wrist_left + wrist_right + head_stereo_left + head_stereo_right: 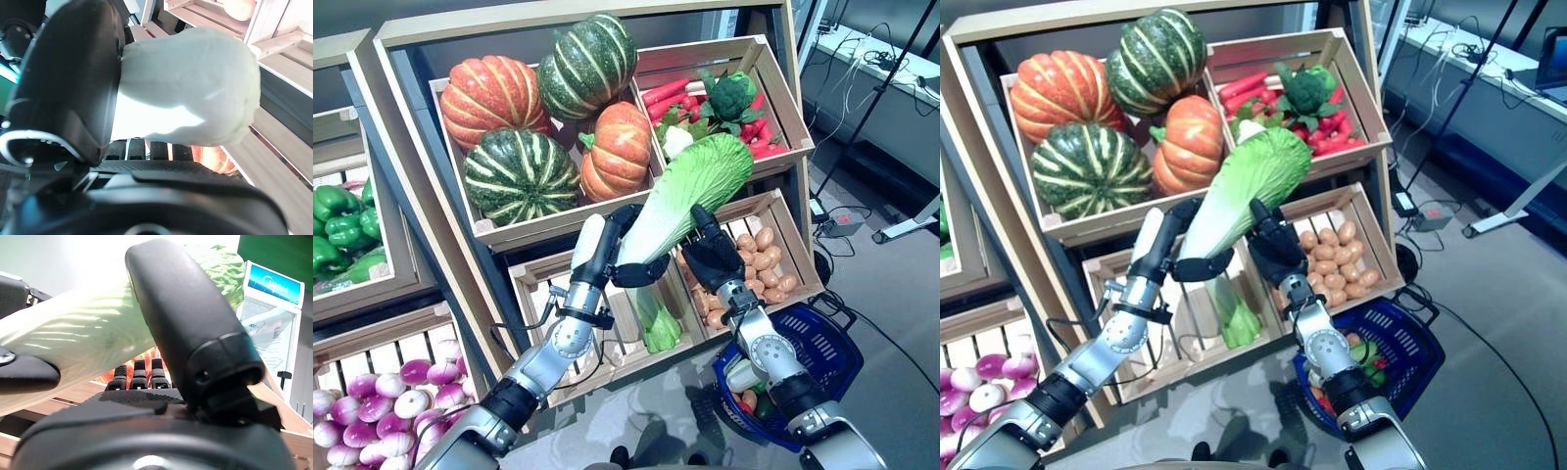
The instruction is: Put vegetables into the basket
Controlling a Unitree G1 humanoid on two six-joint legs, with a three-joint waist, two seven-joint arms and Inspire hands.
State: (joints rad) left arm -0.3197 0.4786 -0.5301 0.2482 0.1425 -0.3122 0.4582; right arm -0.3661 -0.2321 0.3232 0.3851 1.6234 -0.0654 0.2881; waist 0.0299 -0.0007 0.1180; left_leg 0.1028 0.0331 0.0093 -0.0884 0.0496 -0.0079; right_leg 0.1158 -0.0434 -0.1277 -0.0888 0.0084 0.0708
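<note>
A long napa cabbage (690, 186) with a white stem and green leaves is held up in front of the wooden stand, tilted with its leaves up and to the right. My left hand (604, 247) is curled round its white stem end (190, 98). My right hand (713, 257) touches the cabbage from the right side, its thumb (186, 323) lying over the pale ribs (88, 328). The blue basket (824, 343) stands on the floor below my right arm, with a few vegetables inside, among them a pale green one (742, 376) and a red one (745, 402).
The wooden stand (499, 235) with slanted crates rises close behind both hands. A lower crate (607, 348) sits right under the cabbage. A white table (876, 73), a stand leg (906, 227) and a power strip (842, 220) lie to the right.
</note>
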